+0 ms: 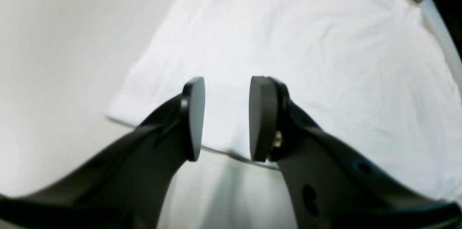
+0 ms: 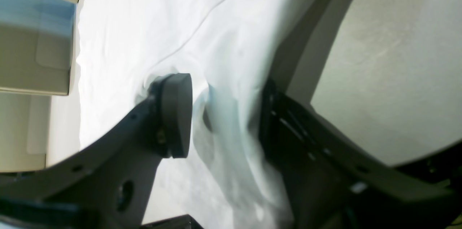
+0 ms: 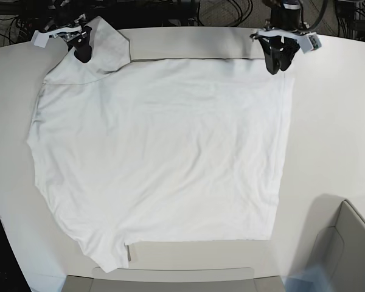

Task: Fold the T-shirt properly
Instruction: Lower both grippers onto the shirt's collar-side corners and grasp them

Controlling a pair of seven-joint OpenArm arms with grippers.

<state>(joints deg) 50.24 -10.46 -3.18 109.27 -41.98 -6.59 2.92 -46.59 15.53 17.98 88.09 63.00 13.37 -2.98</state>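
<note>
A white T-shirt [image 3: 161, 158] lies spread across the pale table [image 3: 334, 128], reaching from its far edge almost to the near one. At the far corner on the base view's left, the right pincer [image 2: 225, 117] is part open above a bunched fold of the T-shirt, no cloth held between its pads. At the opposite far corner, the left pincer [image 1: 226, 119] hangs released, pads apart, directly over the garment's straight hemmed edge, with flat fabric stretching away beyond it.
</note>
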